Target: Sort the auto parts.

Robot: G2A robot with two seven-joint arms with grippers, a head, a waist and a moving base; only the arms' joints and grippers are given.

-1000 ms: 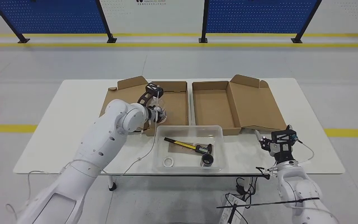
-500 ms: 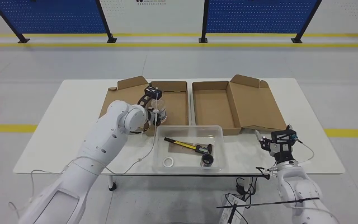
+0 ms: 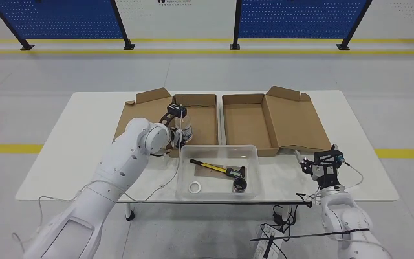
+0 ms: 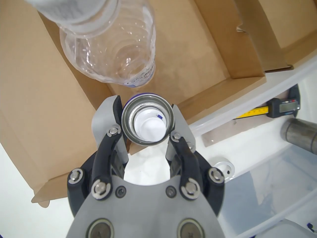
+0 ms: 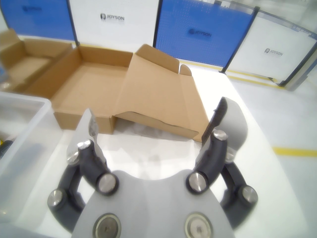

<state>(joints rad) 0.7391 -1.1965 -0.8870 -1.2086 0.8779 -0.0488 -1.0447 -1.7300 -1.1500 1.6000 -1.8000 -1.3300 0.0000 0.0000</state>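
Left gripper [image 4: 146, 121] is shifting slightly over the left box [image 4: 37, 100], pinching a spray can [image 4: 148, 125] beside the bottle [image 4: 109, 45]; drop-off looks close; right gripper [image 5: 155, 111] is idling spread.

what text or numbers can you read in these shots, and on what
Wall panels: a brand logo, not quoted here.
Clear bottle: label print, too blurred to read.
Digital caliper: scale marks, too small to read.
Spray can in left claw: none showing.

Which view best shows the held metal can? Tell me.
Left wrist view: the metal can sits end-on in the left tool. In the top view the arm hides most of it; the right wrist view faces elsewhere.
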